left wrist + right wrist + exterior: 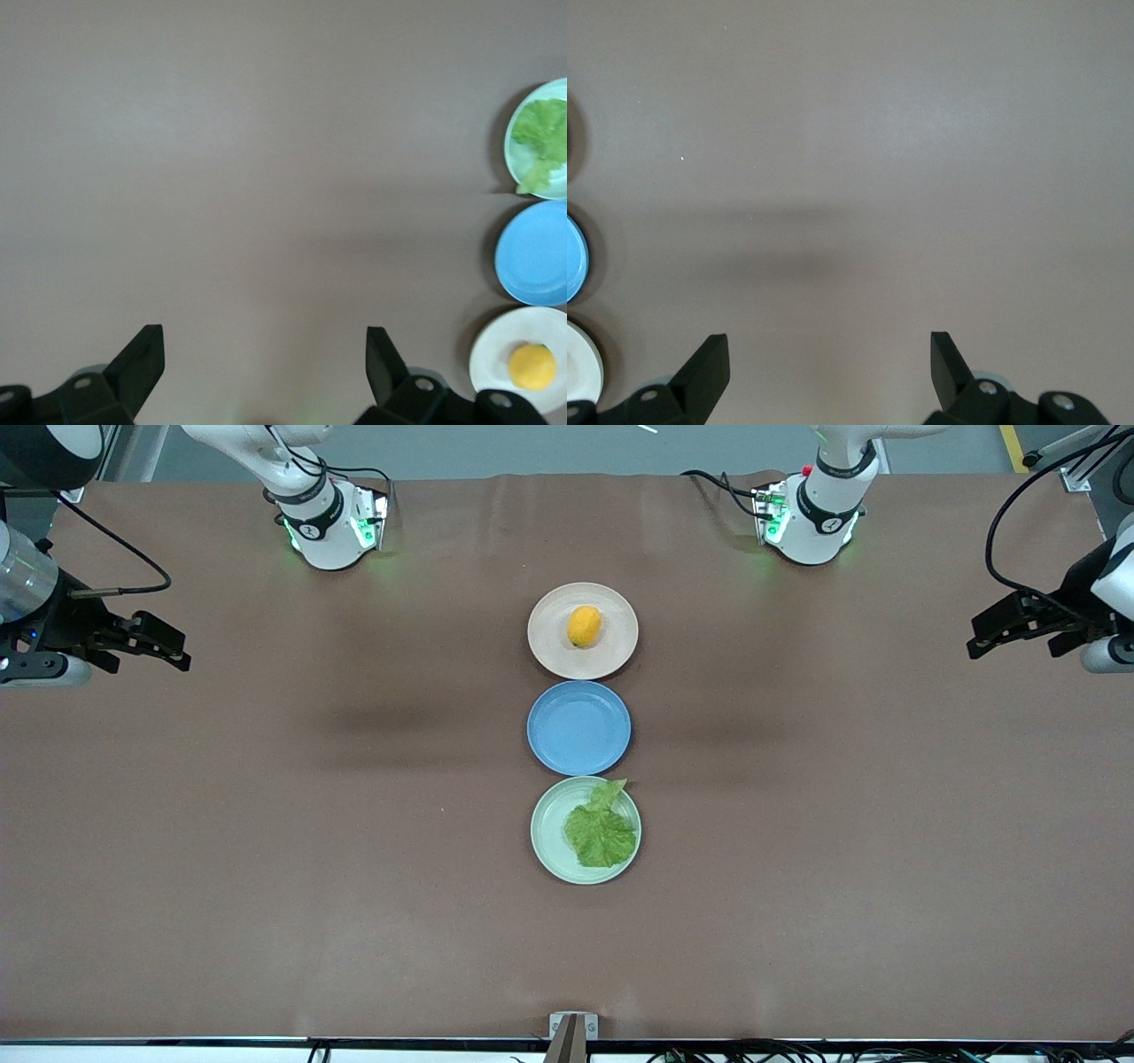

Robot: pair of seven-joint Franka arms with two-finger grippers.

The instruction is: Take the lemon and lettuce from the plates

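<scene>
The lemon (pixel 584 626) sits on the beige plate (pixel 547 646), the lettuce (pixel 602 831) on the green plate (pixel 547 841) (mid-table). Left gripper (pixel 974 642) moves and right gripper (pixel 182 657) waits over opposite table ends, fingers wide apart.

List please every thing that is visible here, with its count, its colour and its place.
lemon: one, orange-yellow, on the beige-pink plate
lettuce: one, green, on the mint green plate
beige-pink plate: one, farthest from the front camera
blue plate: one, bare, between the other two plates
mint green plate: one, nearest to the front camera
table: one, brown
left claw: one, black, open, moving over the left arm's end of the table
right claw: one, black, open, waiting over the right arm's end
</scene>
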